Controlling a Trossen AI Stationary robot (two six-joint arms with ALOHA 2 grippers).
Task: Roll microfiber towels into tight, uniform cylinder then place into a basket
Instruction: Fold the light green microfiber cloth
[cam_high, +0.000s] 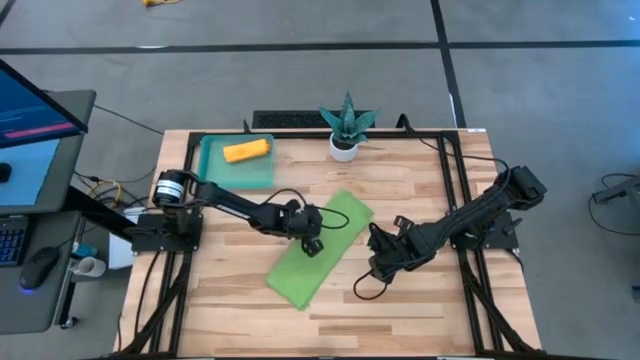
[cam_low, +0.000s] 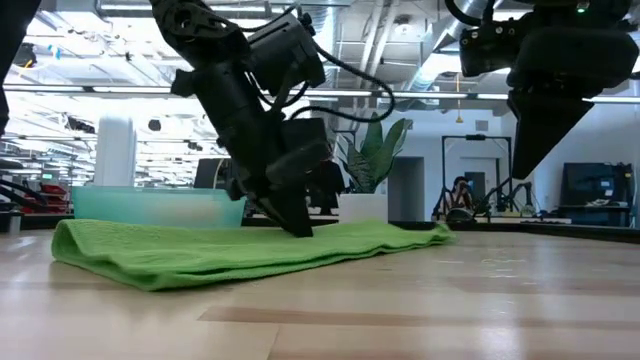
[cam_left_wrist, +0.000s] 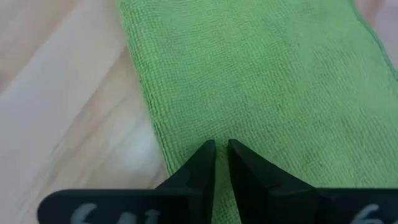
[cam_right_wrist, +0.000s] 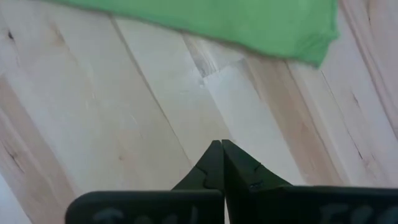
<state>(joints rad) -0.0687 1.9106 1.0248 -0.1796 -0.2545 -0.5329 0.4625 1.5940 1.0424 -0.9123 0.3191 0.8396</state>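
Note:
The lime green towel (cam_high: 345, 215), folded into a long strip, lies flat and slantwise on the wooden table, running from far right to near left. My left gripper (cam_high: 312, 245) is down on the strip's middle, its fingers almost shut. The orange towel (cam_high: 246, 150), rolled up, lies in the teal basket (cam_high: 212, 165) at the table's far left. To the right of the green towel, my right gripper (cam_high: 378, 268) hangs shut and empty above bare wood (cam_right_wrist: 186, 112). In the right wrist view, one corner of the green towel (cam_right_wrist: 311, 43) shows ahead of it. My left gripper comes from above, slanting down from the table's left. Its fingertips (cam_left_wrist: 205, 152) meet the green towel's top face (cam_left_wrist: 219, 134) midway along the strip, near the long edge that faces left. Green cloth shows in the narrow gap between them; how many layers I cannot tell. The towel stays flat on the table (cam_low: 200, 250).
A small white pot with a spiky green plant (cam_high: 345, 128) stands at the far edge, right of the basket. Black frame rails (cam_high: 455, 190) run along the table's sides. Bare wood lies near the front edge (cam_high: 400, 310). A monitor and a keyboard stand off the table's left side.

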